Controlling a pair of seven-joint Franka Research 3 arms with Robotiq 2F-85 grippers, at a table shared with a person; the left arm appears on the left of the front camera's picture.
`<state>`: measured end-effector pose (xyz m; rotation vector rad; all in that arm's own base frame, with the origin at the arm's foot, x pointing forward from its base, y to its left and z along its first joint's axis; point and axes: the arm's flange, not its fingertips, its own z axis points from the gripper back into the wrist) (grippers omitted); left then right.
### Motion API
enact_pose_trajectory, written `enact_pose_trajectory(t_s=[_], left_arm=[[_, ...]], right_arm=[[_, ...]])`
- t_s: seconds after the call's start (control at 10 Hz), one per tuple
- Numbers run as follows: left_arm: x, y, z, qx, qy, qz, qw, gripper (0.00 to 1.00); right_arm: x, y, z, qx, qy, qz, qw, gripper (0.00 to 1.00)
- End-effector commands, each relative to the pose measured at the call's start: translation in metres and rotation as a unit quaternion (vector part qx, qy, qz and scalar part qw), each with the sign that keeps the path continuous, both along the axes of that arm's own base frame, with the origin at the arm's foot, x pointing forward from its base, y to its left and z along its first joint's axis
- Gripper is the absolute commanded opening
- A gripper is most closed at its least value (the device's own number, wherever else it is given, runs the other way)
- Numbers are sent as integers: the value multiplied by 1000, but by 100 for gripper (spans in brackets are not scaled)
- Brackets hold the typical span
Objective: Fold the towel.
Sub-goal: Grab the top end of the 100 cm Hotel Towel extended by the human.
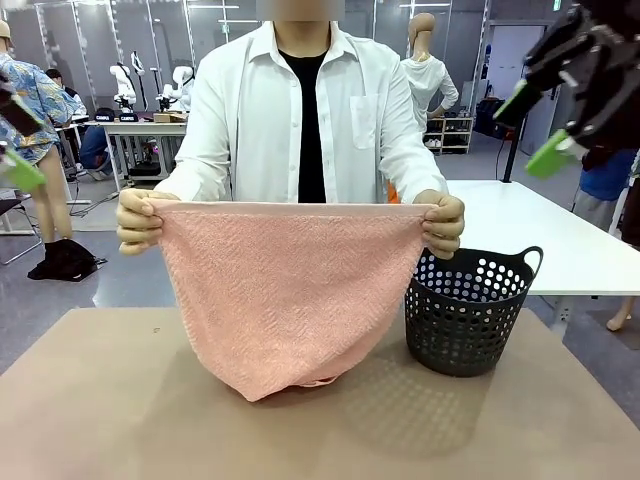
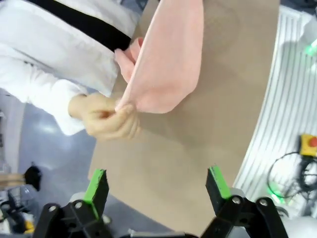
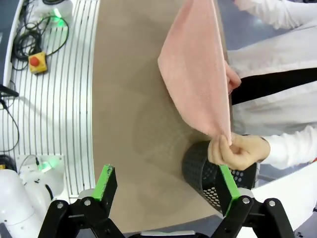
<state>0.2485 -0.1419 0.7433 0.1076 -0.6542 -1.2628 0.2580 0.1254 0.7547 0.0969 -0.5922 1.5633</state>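
A person (image 1: pixel 230 110) held the towel (image 1: pixel 285 295) up by its 2 top corners, hanging down to the desk (image 1: pixel 100 400) beside the basket (image 1: pixel 470 315). The left pincer (image 2: pixel 156 178) and right pincer (image 3: pixel 166 181) stood apart, empty. Folding looked unstarted.

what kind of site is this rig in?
Probably a robotics lab or data-collection hall: an emergency-stop box with loose cables lies beside the brown table, and a person holds up the towel before the open left gripper and right gripper.
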Motion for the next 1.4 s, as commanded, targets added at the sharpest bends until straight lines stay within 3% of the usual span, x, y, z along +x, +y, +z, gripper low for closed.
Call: enact_pose_trajectory(t_s=[0.0, 0.5, 1.0, 1.3], left_arm=[[24, -24, 15, 45, -12, -5, 999, 100], [62, -90, 1, 142, -28, -38, 989, 100], [82, -92, -15, 130, 14, -122, 984, 100], [94, -93, -27, 140, 25, -111, 984, 100]], right_arm=[[12, 10, 13, -32, 6, -7, 999, 100], [30, 67, 5, -95, -11, -9, 995, 100], [53, 92, -9, -128, -13, -1, 992, 100], [72, 101, -20, -139, -14, 2, 990, 100]])
